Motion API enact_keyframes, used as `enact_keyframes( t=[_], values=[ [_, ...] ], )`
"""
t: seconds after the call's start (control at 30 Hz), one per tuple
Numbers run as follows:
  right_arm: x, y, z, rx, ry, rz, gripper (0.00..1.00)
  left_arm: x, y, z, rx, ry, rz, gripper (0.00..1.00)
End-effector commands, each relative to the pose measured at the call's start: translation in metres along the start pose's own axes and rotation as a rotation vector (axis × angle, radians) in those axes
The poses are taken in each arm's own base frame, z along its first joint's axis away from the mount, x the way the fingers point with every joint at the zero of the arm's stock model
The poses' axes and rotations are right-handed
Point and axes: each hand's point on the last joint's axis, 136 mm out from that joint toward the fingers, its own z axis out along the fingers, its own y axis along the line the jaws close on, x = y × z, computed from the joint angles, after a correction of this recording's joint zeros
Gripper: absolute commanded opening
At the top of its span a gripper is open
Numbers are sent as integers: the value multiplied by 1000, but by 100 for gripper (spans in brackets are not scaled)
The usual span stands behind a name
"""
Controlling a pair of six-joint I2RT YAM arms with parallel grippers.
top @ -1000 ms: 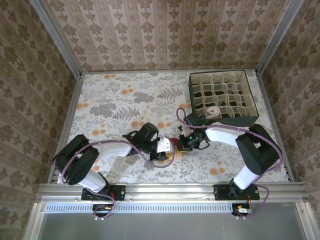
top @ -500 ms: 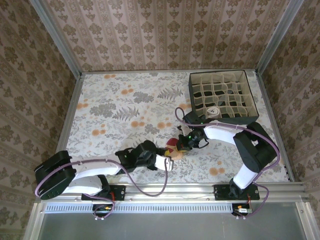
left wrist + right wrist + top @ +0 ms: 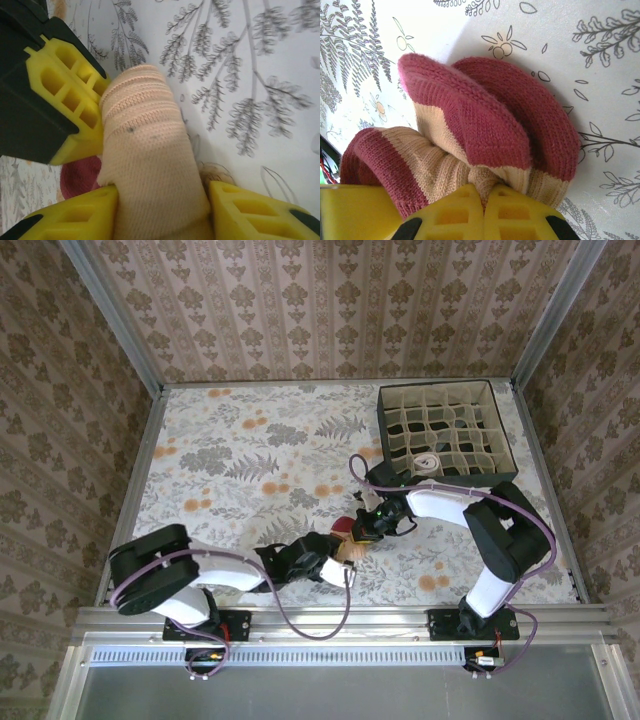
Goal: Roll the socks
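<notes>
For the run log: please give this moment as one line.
step: rolling | right gripper: shut on tan sock | left gripper: jaws astride same sock, grip unclear

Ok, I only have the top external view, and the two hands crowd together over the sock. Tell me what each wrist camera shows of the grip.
Observer: In the right wrist view the right hand is shut, pinching the tan fabric of the tan sock just under its bunched maroon folds.
Operator: Now give me the left.
Observer: In the left wrist view the left hand has one finger on each side of the sock's rolled tan part. I cannot tell whether it squeezes.
Operator: Say how close the hands are.
Observer: In the left wrist view a yellow finger of the right hand rests against the upper left side of that roll.
</notes>
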Motion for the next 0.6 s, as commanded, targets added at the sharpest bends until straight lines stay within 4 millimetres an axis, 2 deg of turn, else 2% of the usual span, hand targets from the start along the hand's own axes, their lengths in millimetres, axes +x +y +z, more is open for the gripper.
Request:
enact_keyframes(
  t=[0.0, 0.03, 0.13, 0.23, 0.33, 0.4, 0.57],
  values=[
    [44, -54, 21, 193, 157, 75, 0, 3, 6, 15, -59, 23, -22, 45],
    [45, -54, 20, 190, 158, 74, 0, 6, 4, 17, -54, 29, -34, 41],
    [44, -50, 19, 175, 151, 65, 2, 9, -5, 18, 7, 39, -84, 19],
    [40, -44, 14, 157, 126, 53, 8, 9, -14, 12, 109, 40, -150, 2],
    [30, -32, 3, 127, 65, 20, 22, 8, -18, 3, 194, 14, -238, 0],
    [21, -25, -10, 130, 6, -3, 35, 6, -22, -3, 277, -31, -320, 0],
    [0, -9, -49, 144, -170, -56, 41, 5, -30, -12, 464, -59, -485, 0]
  ],
)
